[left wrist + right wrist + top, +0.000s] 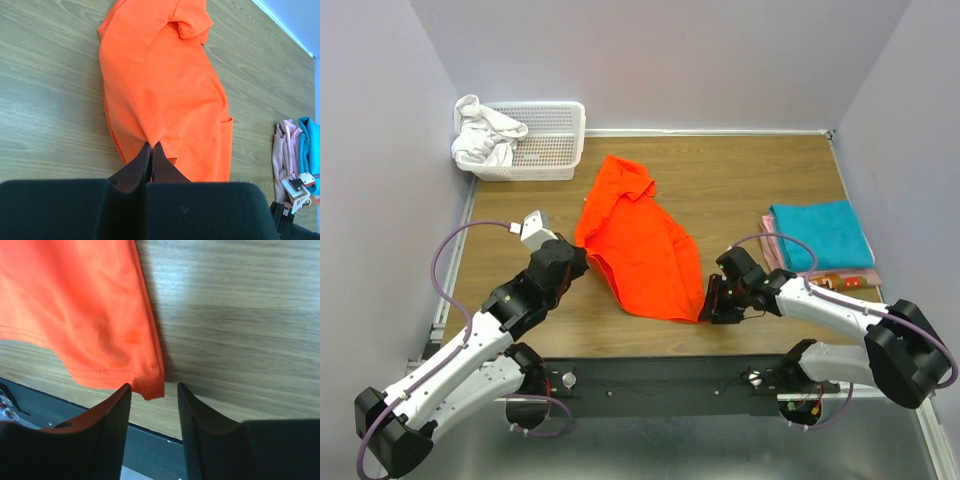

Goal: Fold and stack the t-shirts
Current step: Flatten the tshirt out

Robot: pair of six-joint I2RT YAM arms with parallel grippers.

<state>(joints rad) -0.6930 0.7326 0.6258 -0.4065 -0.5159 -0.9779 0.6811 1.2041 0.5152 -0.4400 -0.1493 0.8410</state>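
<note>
A bright orange t-shirt (632,240) lies crumpled lengthwise in the middle of the wooden table, collar end toward the far wall. My left gripper (582,262) is shut on the shirt's left edge, and the left wrist view shows the cloth (165,85) pinched between the closed fingertips (151,145). My right gripper (706,302) sits at the shirt's near right hem corner. Its jaws stand apart, with that orange corner (150,385) hanging between them, touching neither finger. At the right, a folded teal t-shirt (822,233) rests on a pink one (772,250).
A white plastic basket (555,140) at the back left holds white cloth (485,135). A patterned edge (842,283) shows under the stack at the right. The dark mounting rail (660,385) runs along the near table edge, just below the right gripper.
</note>
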